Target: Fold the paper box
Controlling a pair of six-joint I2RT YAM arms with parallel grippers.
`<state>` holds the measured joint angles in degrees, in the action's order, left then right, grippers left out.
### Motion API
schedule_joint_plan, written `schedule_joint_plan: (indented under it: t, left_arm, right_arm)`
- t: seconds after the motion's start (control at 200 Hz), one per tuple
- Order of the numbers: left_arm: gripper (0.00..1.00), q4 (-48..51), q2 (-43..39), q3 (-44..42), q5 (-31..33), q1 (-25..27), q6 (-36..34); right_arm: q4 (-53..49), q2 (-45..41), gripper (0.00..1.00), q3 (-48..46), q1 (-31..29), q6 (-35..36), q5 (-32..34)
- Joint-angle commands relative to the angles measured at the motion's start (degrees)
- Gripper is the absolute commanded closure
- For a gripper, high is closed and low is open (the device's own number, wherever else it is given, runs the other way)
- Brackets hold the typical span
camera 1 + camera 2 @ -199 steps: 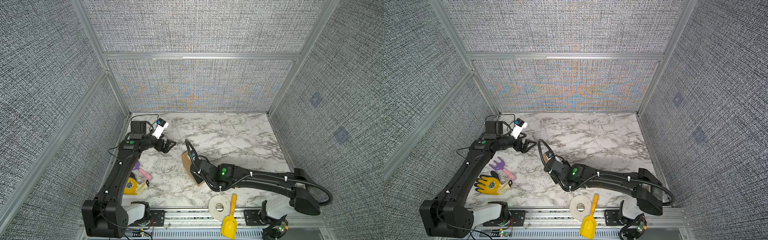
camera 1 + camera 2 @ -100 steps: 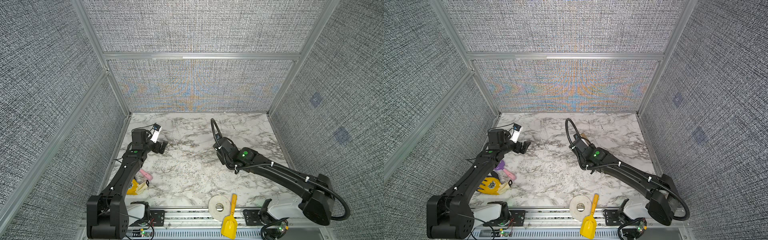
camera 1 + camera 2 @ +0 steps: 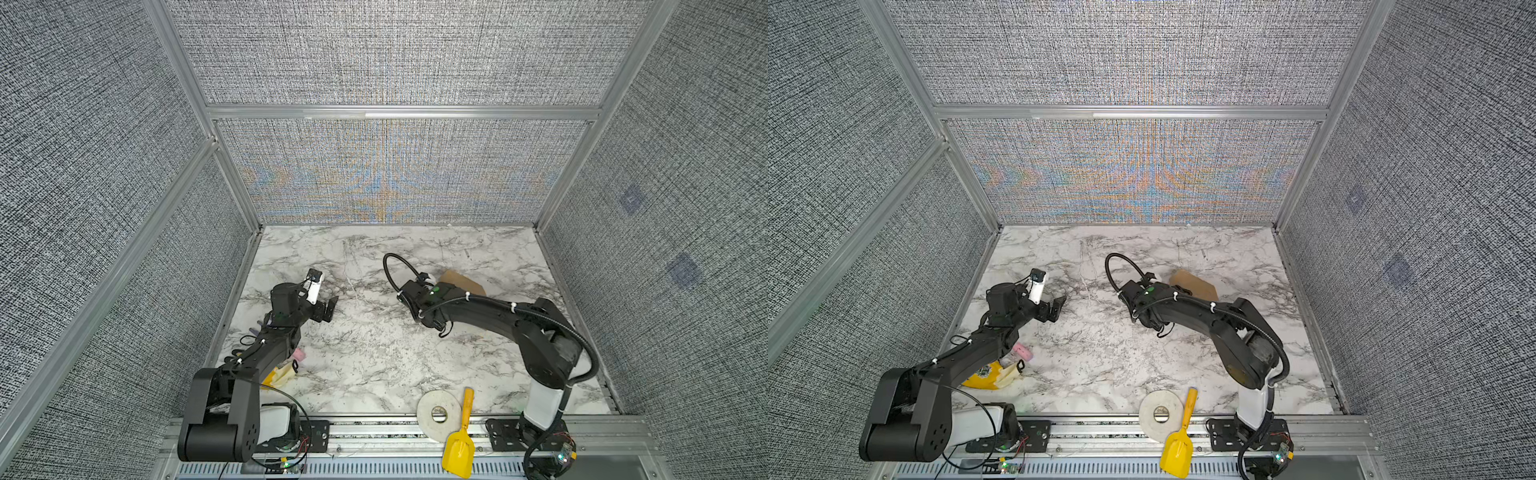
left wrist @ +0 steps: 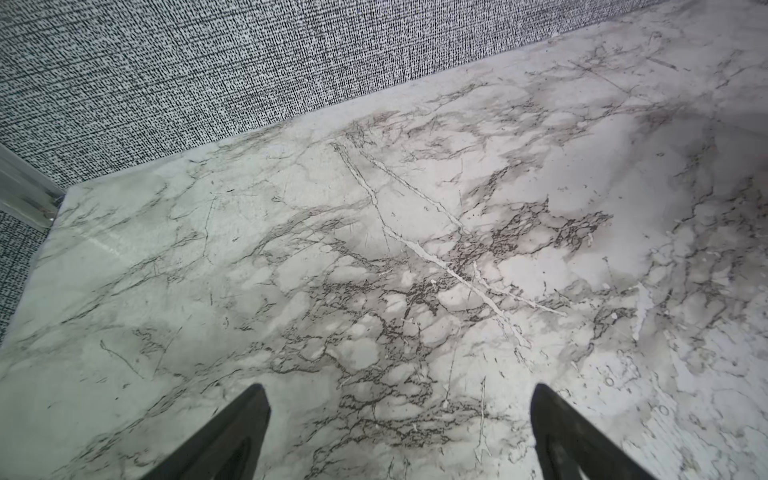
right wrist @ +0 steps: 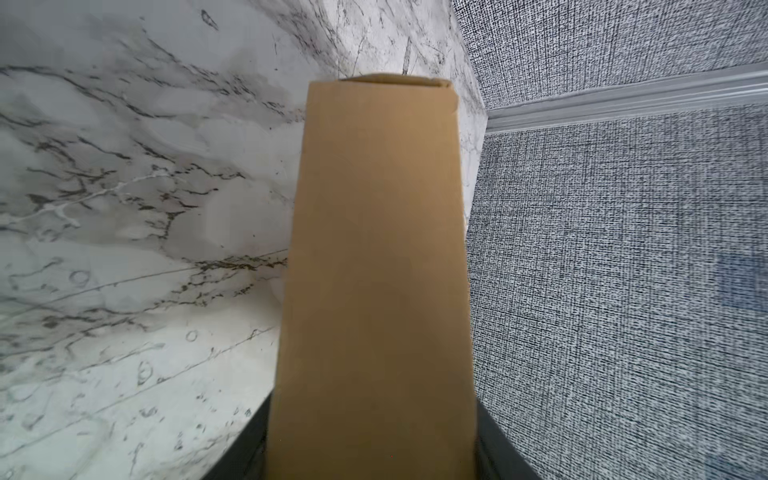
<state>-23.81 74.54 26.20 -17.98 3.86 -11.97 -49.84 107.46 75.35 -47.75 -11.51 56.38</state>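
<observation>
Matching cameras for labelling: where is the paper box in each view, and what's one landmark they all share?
In a top view: the paper box sits right of centre, over the marble table.
In a top view: same spot, a brown corner showing.
Left wrist: not in it.
Right wrist: it fills the middle, clamped in the right gripper.
Shared landmark: the marble table, seen in all four.

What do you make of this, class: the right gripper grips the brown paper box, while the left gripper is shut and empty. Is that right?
Not quite. The left gripper is open, not shut: the left wrist view shows its fingers standing wide apart over the bare marble tabletop. The rest stands: it is empty, and the right gripper grips the paper box.
</observation>
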Motion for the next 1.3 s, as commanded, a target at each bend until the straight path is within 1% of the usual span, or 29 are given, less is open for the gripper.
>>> schedule_joint_plan:
  t: [0.0, 0.045, 0.115, 0.275, 0.32, 0.34, 0.35, 0.46, 0.581, 0.661, 0.726, 0.856, 0.971, 1.046, 1.111, 1.171, 1.276, 1.296]
  left_arm:
    - [0.01, -9.0, 1.3, -1.4, -1.6, -0.1, 1.1]
    - [0.01, -10.1, 1.8, -1.9, -1.9, -0.1, 1.5]
    - [0.01, -11.2, 2.3, -2.5, -2.4, -0.2, 2.3]
    - [0.01, -13.6, 2.5, -3.8, -3.5, -0.1, 2.6]
    - [0.01, -14.1, 2.4, -4.1, -2.8, -0.1, 2.9]
    - [0.01, -14.4, 2.4, -4.3, -2.5, -0.2, 3.1]
    - [0.01, -14.7, 2.3, -4.3, -2.4, -0.2, 3.1]
    - [0.01, -18.2, 2.7, -5.6, -1.5, -0.1, 3.3]
    - [0.01, -18.0, 3.3, -5.0, 0.5, -0.2, 4.2]
    - [0.01, -18.2, 3.4, -5.0, 1.2, -0.2, 4.3]
    - [0.01, -18.3, 3.6, -4.9, 2.8, -0.2, 5.0]
    - [0.01, -22.5, 3.3, -6.6, 8.0, -0.3, 5.7]
    - [0.01, -24.2, 3.5, -6.9, 11.4, -0.6, 6.7]
    - [0.01, -28.2, 4.3, -8.4, 14.1, -0.6, 6.7]
    - [0.01, -31.1, 5.1, -9.5, 17.1, -0.8, 8.5]
    - [0.01, -32.8, 6.0, -9.8, 17.3, -1.0, 8.7]
    - [0.01, -32.8, 6.3, -9.7, 17.6, -1.0, 8.6]
    - [0.01, -33.3, 6.2, -10.0, 17.9, -1.0, 8.7]
  right_arm:
    - [-2.2, 2.5, 0.41, 1.2, -0.9, -3.1, -1.3]
    - [-2.5, 3.6, 0.34, 1.8, -1.1, -3.6, -1.7]
    - [-3.1, 4.9, 0.27, 2.9, -1.6, -4.4, -3.1]
    - [-3.9, 6.2, 0.20, 5.7, -3.5, -5.8, -4.8]
    - [-4.7, 6.6, 0.11, 6.7, -3.9, -6.4, -5.4]
    - [-4.9, 6.7, 0.03, 7.2, -4.1, -6.5, -5.7]
    - [-5.0, 6.7, 0.01, 7.3, -4.2, -6.5, -5.8]
    - [-4.6, 5.9, 0.01, 8.7, -5.3, -6.0, -7.1]
    - [-4.3, 3.9, 0.01, 10.5, -6.2, -5.4, -9.0]
    - [-2.5, 0.4, 0.01, 9.9, -6.2, -4.6, -10.1]
    - [0.7, -4.2, 0.01, 8.1, -5.6, -3.2, -10.8]
    - [8.0, -14.3, 0.01, 0.8, -2.0, -0.7, -13.2]
    - [14.9, -22.9, 0.01, -6.8, 3.0, 2.0, -17.3]
    - [18.0, -27.3, 0.01, -10.8, 6.6, 2.5, -20.4]
    - [19.8, -30.6, 0.01, -14.4, 10.7, 2.3, -24.6]
    - [21.3, -33.0, 0.01, -17.4, 14.5, 2.6, -28.1]
    - [22.9, -36.4, 0.01, -21.9, 21.7, 3.7, -34.5]
    - [23.5, -37.1, 0.01, -24.1, 22.8, 4.2, -35.8]
